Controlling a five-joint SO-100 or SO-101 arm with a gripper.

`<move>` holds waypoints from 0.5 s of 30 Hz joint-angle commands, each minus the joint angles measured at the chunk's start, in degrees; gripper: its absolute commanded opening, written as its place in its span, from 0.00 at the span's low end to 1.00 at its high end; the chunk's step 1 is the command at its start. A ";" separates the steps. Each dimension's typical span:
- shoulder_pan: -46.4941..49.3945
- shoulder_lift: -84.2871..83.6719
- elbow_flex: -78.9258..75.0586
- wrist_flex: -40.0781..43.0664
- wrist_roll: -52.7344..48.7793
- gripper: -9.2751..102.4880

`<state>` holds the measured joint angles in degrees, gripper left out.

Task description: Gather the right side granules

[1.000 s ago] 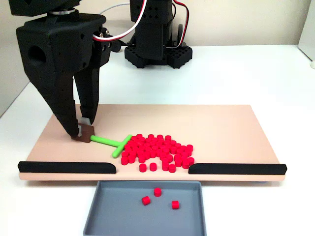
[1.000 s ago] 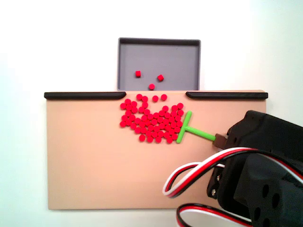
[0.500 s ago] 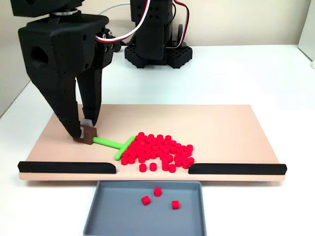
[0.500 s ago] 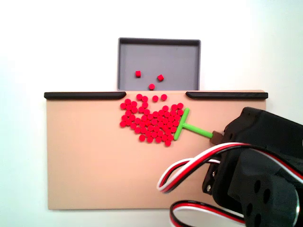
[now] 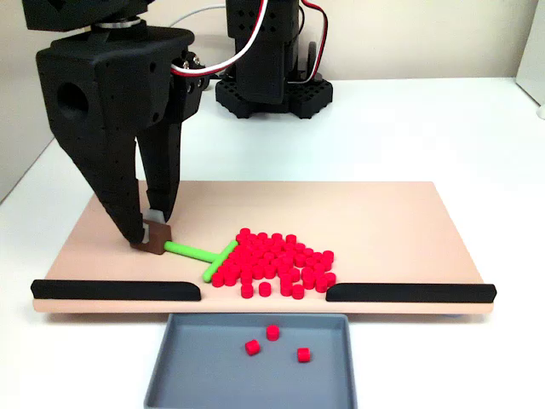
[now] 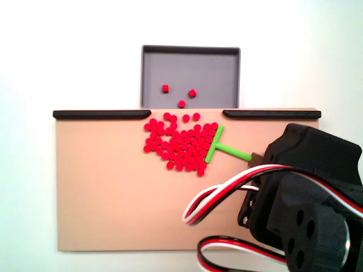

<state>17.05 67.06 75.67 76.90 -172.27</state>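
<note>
Tan board: gripper holds green stick against granules.

So there's a tan board sitting flat on a white table. Two black rails run along one long edge of the board, one on the left in the front view and the other on the right, with an open gap between them. A grey tray sits on the table right up against that gap, probably touching the board edge, hard to say. Some white object pokes in at the far right edge.
</note>
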 commanded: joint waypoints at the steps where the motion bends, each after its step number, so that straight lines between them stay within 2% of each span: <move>1: -0.62 0.18 -1.32 -0.18 0.62 0.08; 15: -1.41 -0.09 -1.58 -0.18 1.67 0.08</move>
<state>16.26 67.06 75.67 76.82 -170.86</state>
